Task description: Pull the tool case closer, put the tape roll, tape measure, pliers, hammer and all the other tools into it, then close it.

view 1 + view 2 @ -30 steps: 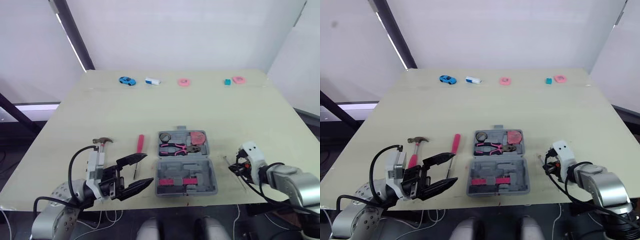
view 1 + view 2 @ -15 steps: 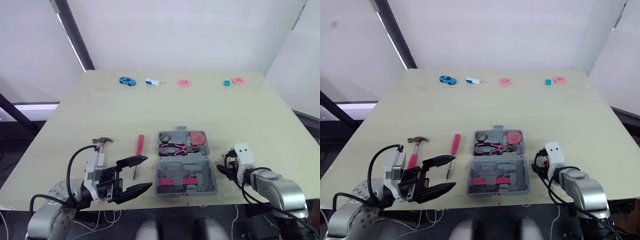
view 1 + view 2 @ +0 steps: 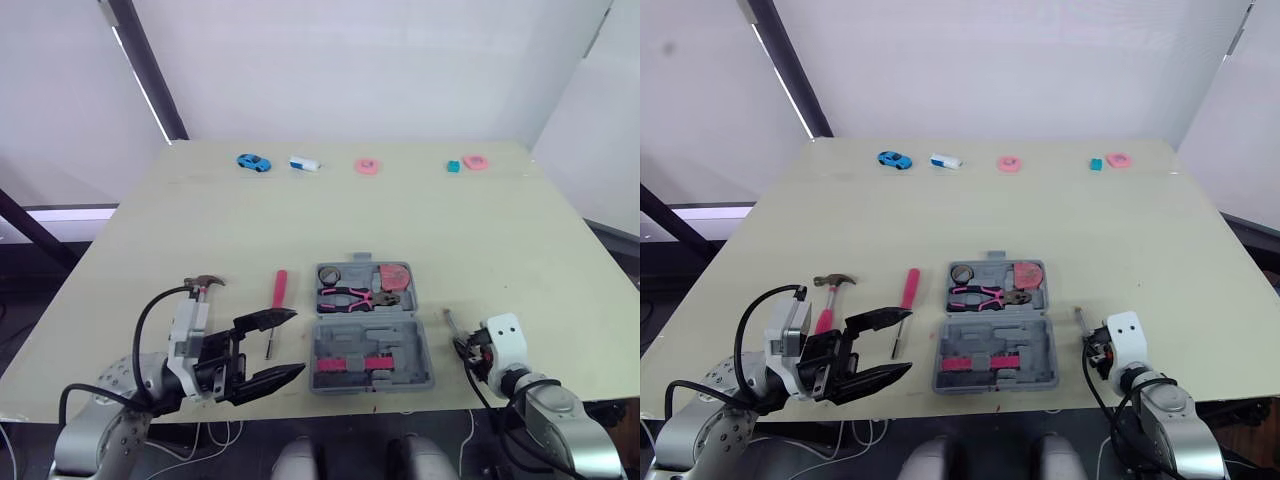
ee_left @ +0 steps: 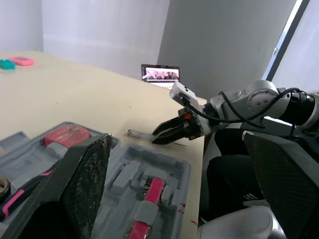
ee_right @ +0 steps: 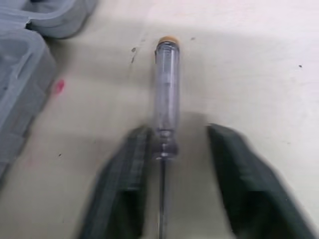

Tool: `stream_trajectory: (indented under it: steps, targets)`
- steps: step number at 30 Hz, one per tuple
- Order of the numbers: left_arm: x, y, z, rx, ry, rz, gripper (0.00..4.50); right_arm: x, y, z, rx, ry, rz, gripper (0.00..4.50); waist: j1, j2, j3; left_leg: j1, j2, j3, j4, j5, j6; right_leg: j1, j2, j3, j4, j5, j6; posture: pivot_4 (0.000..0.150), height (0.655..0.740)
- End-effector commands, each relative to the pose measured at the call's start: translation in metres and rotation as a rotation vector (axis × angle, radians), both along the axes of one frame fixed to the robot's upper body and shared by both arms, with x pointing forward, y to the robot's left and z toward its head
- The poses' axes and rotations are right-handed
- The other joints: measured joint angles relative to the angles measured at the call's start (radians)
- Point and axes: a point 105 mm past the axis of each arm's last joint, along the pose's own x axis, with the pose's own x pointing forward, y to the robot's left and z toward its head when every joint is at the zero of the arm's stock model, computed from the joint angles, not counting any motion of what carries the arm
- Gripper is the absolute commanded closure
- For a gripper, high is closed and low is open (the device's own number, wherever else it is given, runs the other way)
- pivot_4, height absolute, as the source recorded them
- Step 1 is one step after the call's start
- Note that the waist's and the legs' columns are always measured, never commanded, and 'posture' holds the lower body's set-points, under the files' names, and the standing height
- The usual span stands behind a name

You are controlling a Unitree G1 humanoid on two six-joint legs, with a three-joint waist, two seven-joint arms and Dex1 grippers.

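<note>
The grey tool case (image 3: 425, 345) lies open near the table's front edge. Its far half holds a tape roll (image 3: 330, 272), a pink tape measure (image 3: 396, 273) and pink-handled pliers (image 3: 356, 297). A red screwdriver (image 3: 279, 291) lies left of the case, and a hammer (image 3: 204, 284) lies further left, partly behind my left arm. My left gripper (image 3: 298, 342) hovers open just left of the case's near half. A clear-handled screwdriver (image 5: 165, 94) lies right of the case. My right gripper (image 5: 178, 130) is open and straddles its shaft where it meets the handle.
Along the far edge sit a blue toy car (image 3: 254, 161), a white and blue item (image 3: 305, 162), a pink ring (image 3: 367, 165), a teal block (image 3: 454, 165) and a pink piece (image 3: 476, 160). The front table edge lies close under both grippers.
My right arm swung in toward the case, then drew back, and the clear screwdriver now shows ahead of it. The left gripper has barely moved.
</note>
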Motion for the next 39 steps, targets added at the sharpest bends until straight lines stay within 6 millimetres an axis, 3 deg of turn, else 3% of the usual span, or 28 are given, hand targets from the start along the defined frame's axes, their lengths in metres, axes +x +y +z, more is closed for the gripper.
stream_trajectory:
  steps: [1,6,12,14,17,23,26,31,39]
  targets:
    - [-0.002,-0.001,0.01,0.001,-0.042,-0.031,0.0,0.002,0.0,0.002,0.003,-0.027,-0.001,4.37,0.0,0.0,0.0,0.0,0.0,0.0,0.0,0.0,0.0,0.0,0.0,0.0,0.0,0.0,0.0,0.15,0.74]
    - [-0.002,-0.001,0.013,-0.005,-0.046,-0.034,0.0,0.004,0.003,0.014,0.0,-0.085,0.054,4.45,0.0,0.0,0.0,0.0,0.0,0.0,0.0,0.0,0.0,0.0,0.0,0.0,0.0,0.0,0.0,0.15,0.74]
    - [-0.004,0.01,0.022,-0.023,-0.047,-0.02,0.0,0.0,0.043,0.091,-0.057,-0.219,0.501,4.45,-0.004,0.003,0.002,-0.001,0.0,0.002,0.0,0.0,0.0,-0.002,0.0,0.002,0.001,0.0,0.0,0.15,0.74]
    - [-0.004,0.019,0.025,-0.012,-0.042,-0.003,0.0,-0.009,0.061,0.111,-0.136,-0.188,0.707,4.45,-0.003,0.003,0.002,-0.001,0.0,0.001,-0.001,0.0,0.0,-0.003,0.001,0.002,0.001,0.0,0.0,0.15,0.74]
    - [-0.004,0.033,0.028,0.001,-0.041,0.032,0.0,-0.006,0.081,0.131,-0.199,-0.108,0.817,4.45,0.0,0.002,0.002,-0.001,0.0,0.0,-0.003,0.0,0.0,-0.004,0.001,0.001,0.001,-0.001,-0.002,0.15,0.74]
    - [-0.01,0.052,0.023,0.046,-0.014,0.063,0.0,-0.001,0.124,0.137,-0.366,0.017,1.004,4.45,-0.001,0.003,0.003,-0.004,0.001,-0.001,-0.003,0.0,0.0,-0.008,0.001,-0.001,0.002,0.0,-0.009,0.15,0.74]
    - [-0.012,0.058,0.021,0.06,-0.001,0.074,0.0,0.012,0.136,0.129,-0.491,0.057,1.052,4.45,0.0,0.003,0.003,-0.016,0.001,-0.001,0.0,0.0,0.0,-0.016,0.0,-0.005,0.002,0.0,-0.009,0.15,0.74]
    - [-0.011,0.069,0.017,0.09,0.016,0.1,0.0,0.024,0.161,0.116,-0.55,0.056,1.12,4.45,-0.002,0.003,0.003,-0.018,0.0,0.001,0.001,0.0,0.0,-0.017,0.0,-0.005,0.002,0.0,-0.009,0.15,0.74]
    - [-0.012,0.083,0.009,0.117,0.045,0.105,0.0,0.032,0.177,0.091,-0.631,0.065,1.244,4.45,-0.002,0.003,0.003,-0.017,0.0,0.001,0.001,0.0,0.0,-0.017,0.0,-0.006,0.005,0.0,-0.009,0.15,0.74]
